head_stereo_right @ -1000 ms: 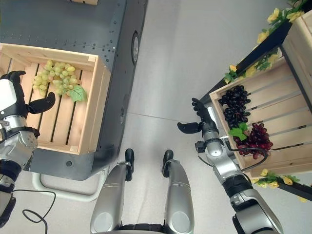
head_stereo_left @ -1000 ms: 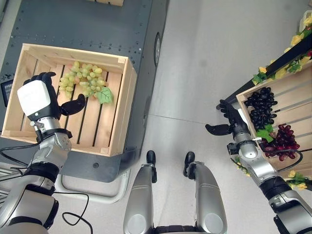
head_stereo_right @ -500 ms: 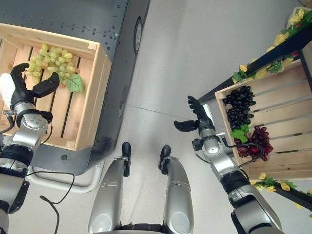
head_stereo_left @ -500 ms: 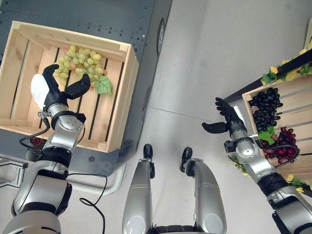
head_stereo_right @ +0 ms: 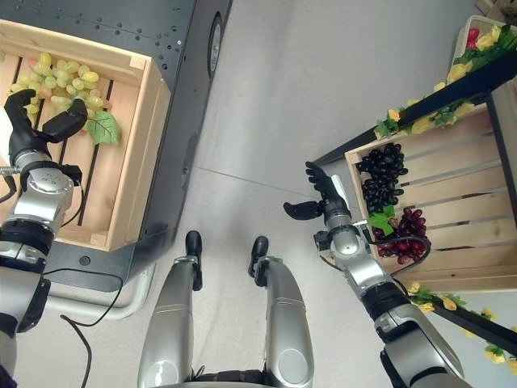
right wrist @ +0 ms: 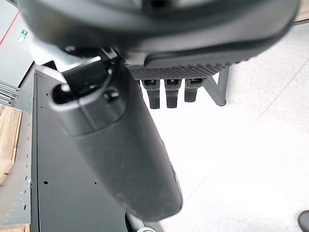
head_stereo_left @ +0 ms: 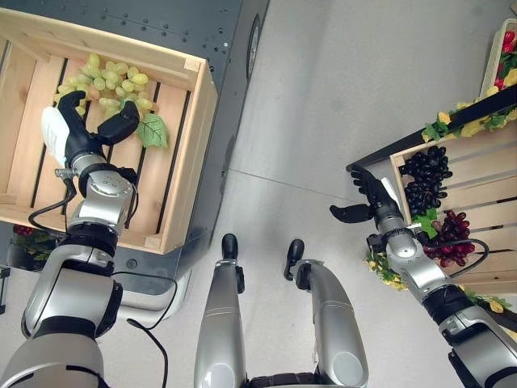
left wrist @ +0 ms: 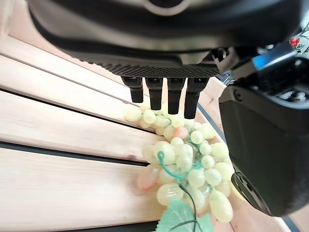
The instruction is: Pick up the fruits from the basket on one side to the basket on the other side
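Fingers (left wrist: 155, 94) of the left robot hand (head_stereo_left: 81, 137) hang spread over the green grapes (head_stereo_left: 113, 79), thumb apart and nothing gripped, inside the wooden crate (head_stereo_left: 192, 153) that sits on a dark grey bench (head_stereo_left: 218, 24). The bunch lies on the crate's slats with its green leaf (head_stereo_left: 152, 131) beside it. Over the pale floor (head_stereo_left: 323, 121), the right robot hand (head_stereo_left: 373, 204) is open and empty, just beside a second wooden crate (head_stereo_left: 477, 162) holding black grapes (head_stereo_left: 428, 174) and red grapes (head_stereo_left: 448, 238).
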